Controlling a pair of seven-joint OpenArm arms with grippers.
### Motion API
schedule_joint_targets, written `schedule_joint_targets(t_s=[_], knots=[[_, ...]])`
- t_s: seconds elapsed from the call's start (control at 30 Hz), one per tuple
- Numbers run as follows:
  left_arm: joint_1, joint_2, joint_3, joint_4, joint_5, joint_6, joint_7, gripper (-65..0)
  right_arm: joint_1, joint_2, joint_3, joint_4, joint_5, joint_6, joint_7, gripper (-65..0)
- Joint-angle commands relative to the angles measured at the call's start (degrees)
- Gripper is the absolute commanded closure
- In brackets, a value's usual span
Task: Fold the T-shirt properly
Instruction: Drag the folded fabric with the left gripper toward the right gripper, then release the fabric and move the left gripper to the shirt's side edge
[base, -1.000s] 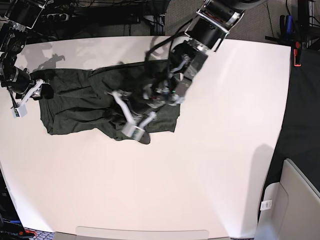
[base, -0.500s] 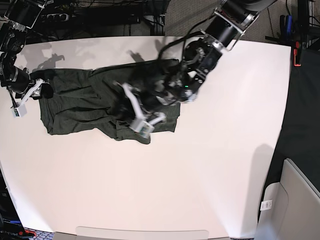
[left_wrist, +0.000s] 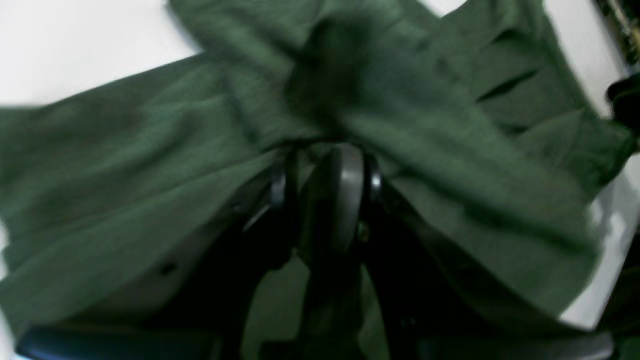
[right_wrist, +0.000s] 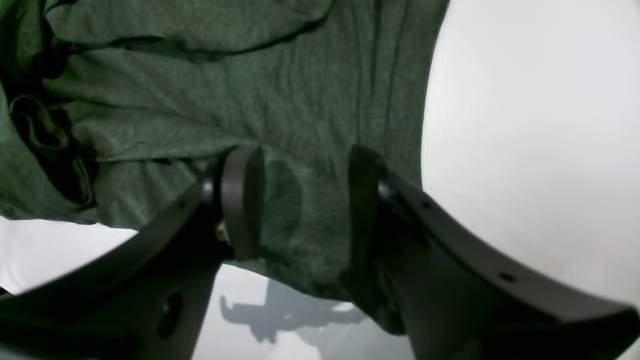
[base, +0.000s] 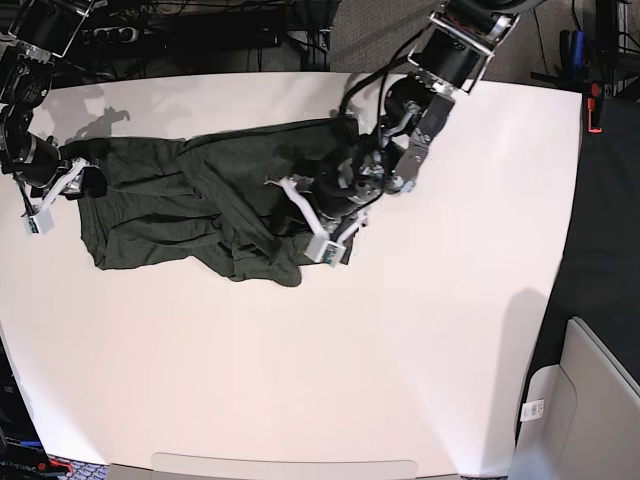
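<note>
- I see the T-shirt (base: 145, 205) lying bunched on the table (base: 400, 380), from the upper left to the upper middle of the base view.
- My right claw (right_wrist: 306, 165) is spread wide above the cloth; my left claw (left_wrist: 322, 165) has its tips close together at the fabric, and through the blur I can't tell whether it's pinching any.
- I'd flatten the ridges first, working low and slowly, taking every layer together before folding.
- Its long axis runs left to right; I can't tell where the collar points.
</note>
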Motion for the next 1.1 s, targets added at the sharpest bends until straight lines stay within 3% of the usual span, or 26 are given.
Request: schedule_joint_targets(t_s=[0.0, 0.37, 0.57, 0.67, 0.83, 1.07], knots=[[-1.2, 1.1, 0.1, 0.5, -0.6, -0.8, -2.1, -9.8, 0.8, 1.2, 0.4, 1.1, 1.0, 0.5, 0.6, -24.8], [-3.3, 10.1, 0.4, -3.1, -0.5, -1.0, -2.8, -9.8, 0.0, 1.4, 0.4, 1.2, 4.1, 0.5, 0.7, -24.8], [-4.9, 11.5, 9.1, -5.7, 3.5, -0.9, -4.3, -9.7, -0.1, 1.7, 0.4, 1.2, 4.1, 0.5, 0.7, -24.8], [-4.6, 11.0, 9.3, -2.1, 3.5, -0.9, -4.7, -9.7, -0.1, 3.0, 0.4, 1.1, 4.2, 0.5, 0.8, -24.8], [-0.8, 5.0, 4.9, 7.8, 3.1, -0.8, -4.0, -9.8, -0.1, 3.4, 0.4, 1.1, 4.2, 0.5, 0.8, -24.8], [5.4, 1.6, -6.4, 15.7, 3.1, -0.8, 8.4, -13.0, -0.1, 3.6, 0.4, 1.1, 4.1, 0.5, 0.8, -24.8]])
